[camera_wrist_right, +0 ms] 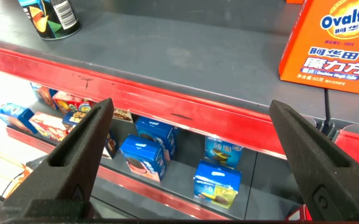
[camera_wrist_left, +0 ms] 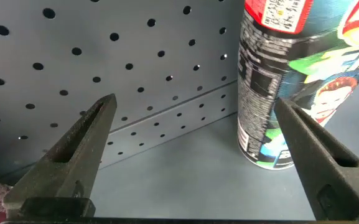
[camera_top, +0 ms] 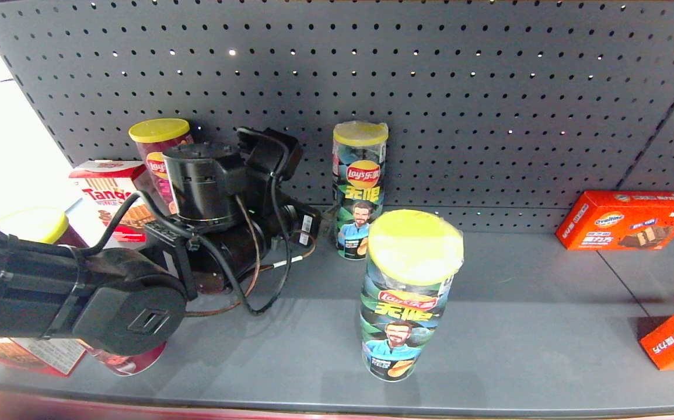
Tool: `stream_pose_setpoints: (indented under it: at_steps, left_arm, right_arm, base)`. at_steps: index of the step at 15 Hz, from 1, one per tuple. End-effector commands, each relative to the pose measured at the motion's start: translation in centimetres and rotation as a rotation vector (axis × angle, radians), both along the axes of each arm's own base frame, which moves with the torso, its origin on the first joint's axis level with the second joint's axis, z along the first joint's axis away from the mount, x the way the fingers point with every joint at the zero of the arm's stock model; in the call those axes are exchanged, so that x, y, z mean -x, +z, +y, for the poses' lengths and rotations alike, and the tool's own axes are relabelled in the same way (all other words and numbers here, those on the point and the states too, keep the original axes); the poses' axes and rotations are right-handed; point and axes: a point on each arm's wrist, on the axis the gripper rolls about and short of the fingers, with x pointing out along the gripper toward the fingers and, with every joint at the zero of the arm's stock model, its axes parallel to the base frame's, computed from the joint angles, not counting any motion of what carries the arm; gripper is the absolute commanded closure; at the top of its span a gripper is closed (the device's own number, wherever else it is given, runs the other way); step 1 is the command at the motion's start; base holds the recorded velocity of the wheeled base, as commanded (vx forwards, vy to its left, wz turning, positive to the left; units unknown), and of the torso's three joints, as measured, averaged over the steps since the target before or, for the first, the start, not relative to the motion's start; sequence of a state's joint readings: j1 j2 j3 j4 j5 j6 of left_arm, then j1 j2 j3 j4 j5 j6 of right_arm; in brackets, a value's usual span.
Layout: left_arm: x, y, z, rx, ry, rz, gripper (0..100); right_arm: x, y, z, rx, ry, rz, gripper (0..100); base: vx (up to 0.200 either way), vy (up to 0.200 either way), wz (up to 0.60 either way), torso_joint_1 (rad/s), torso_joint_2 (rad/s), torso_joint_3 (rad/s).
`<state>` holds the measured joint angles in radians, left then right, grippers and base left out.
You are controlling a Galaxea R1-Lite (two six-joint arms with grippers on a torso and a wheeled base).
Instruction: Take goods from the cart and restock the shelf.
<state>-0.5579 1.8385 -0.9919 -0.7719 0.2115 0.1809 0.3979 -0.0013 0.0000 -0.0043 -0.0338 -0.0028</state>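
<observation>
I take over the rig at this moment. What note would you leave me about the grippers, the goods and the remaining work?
Left gripper: jaws open, empty, deep on the shelf, beside the back can.
Right gripper: jaws open, empty, before the shelf's front edge.
Done: back can and front can stand upright on the shelf.
To do: probably withdraw the left gripper and fetch the next item.

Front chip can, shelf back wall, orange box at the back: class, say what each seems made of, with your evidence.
Front chip can: probably a card tube, glossy printed wrap; yellow lid looks plastic. Back wall: likely matt grey painted metal, rows of punched holes. Orange box: printed cardboard, crisp folded edges.
</observation>
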Motion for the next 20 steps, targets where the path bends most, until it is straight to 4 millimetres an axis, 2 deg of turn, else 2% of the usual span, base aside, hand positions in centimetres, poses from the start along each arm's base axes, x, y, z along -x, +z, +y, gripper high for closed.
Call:
stream_pose_setpoints:
  at_steps: [1, 8, 14, 17, 20]
  left_arm:
    - [-0.4, -0.3, -0.2, -0.004, 0.0, 0.006, 0]
    - [-0.1, -0.7, 0.0, -0.011, 0.015, 0.018, 0]
    - [0.6, 0.3, 0.6, -0.014, 0.059, 0.013, 0]
    - [0.2, 0.2, 0.8, -0.018, 0.085, 0.017, 0]
    - [-0.5, -0.8, 0.5, -0.033, 0.087, 0.04, 0]
  right_arm:
    - [0.0, 0.0, 0.0, 0.001, 0.001, 0.001, 0]
    - [0.0, 0.0, 0.0, 0.001, 0.001, 0.001, 0]
    - [0.0, 0.0, 0.0, 0.001, 0.001, 0.001, 0]
    - [0.0, 0.0, 0.0, 0.001, 0.001, 0.001, 0]
    - [0.0, 0.0, 0.0, 0.001, 0.001, 0.001, 0]
  base:
    - [0.0, 0.0, 0.0, 0.0, 0.0, 0.0]
    - [0.0, 0.0, 0.0, 0.0, 0.0, 0.0]
    - [0.0, 0.0, 0.0, 0.0, 0.0, 0.0]
    - [0.0, 0.0, 0.0, 0.0, 0.0, 0.0]
    - [0.0, 0.0, 0.0, 0.0, 0.0, 0.0]
